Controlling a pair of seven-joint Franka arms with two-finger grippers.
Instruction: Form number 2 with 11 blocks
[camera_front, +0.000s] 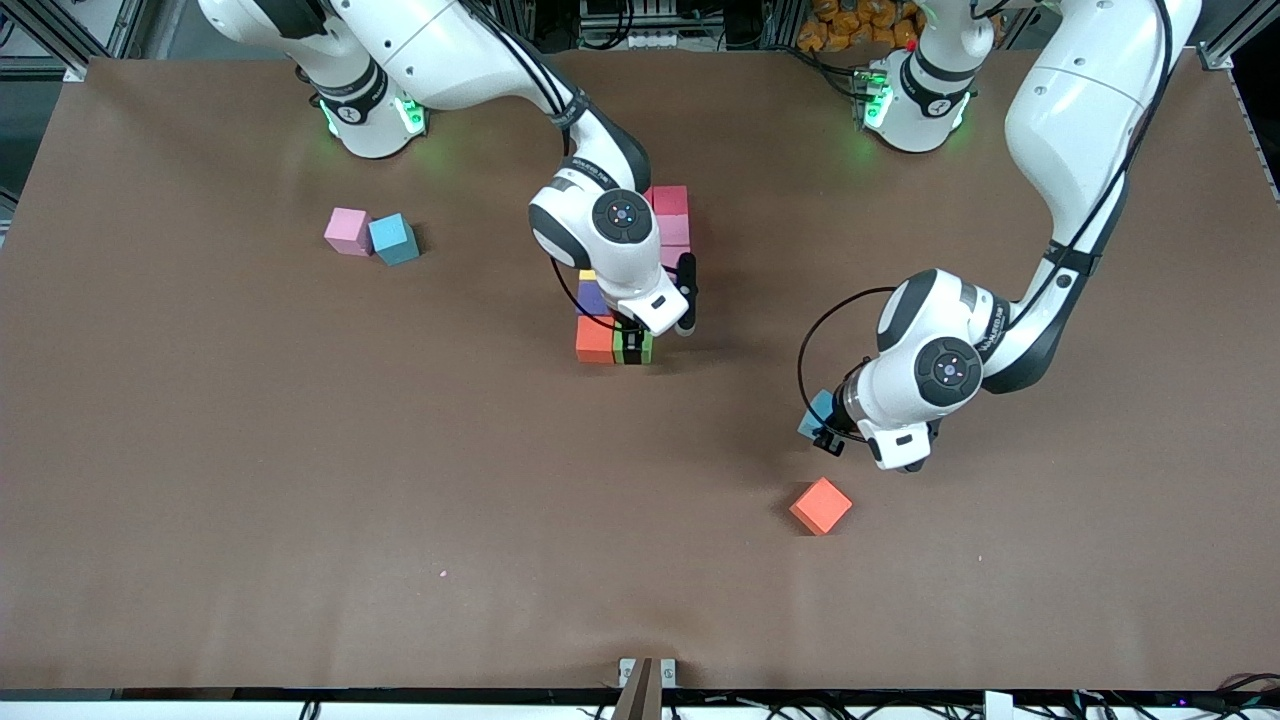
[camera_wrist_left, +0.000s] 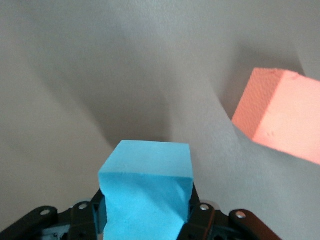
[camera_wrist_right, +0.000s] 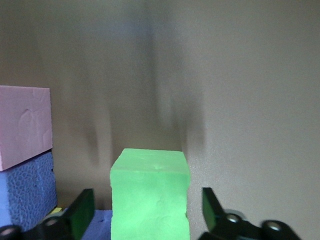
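Brown matte tabletop fills the front view, with the two arm bases along its top edge. Take the unfinished number 2 at mid-table as the landmark.

Nearest the front camera lies a loose orange cube, toward the left arm's end of the table from the 2 and well apart from it. Over the bare table just beside that cube hangs the left gripper, clamped on a light blue cube.

Next comes the 2 itself. Its nearest row shows an orange block and a green block touching. The right gripper sits over the green block with fingers spread wide on either side, clear of its faces. Purple, yellow, pink and red blocks rise from there toward the bases, partly hidden by the arm.

Farthest, toward the right arm's end, a pink cube and a blue cube sit touching.

Risks, as I judge them: lifting off, a finger could drag the green block and break the row. The left gripper grips its cube low, so it may twist on placement.

The right wrist view alone shows gaps between fingers and green block. The left wrist view shows the blue cube pinched and the orange cube beside it. Only the front view gives the whole layout.
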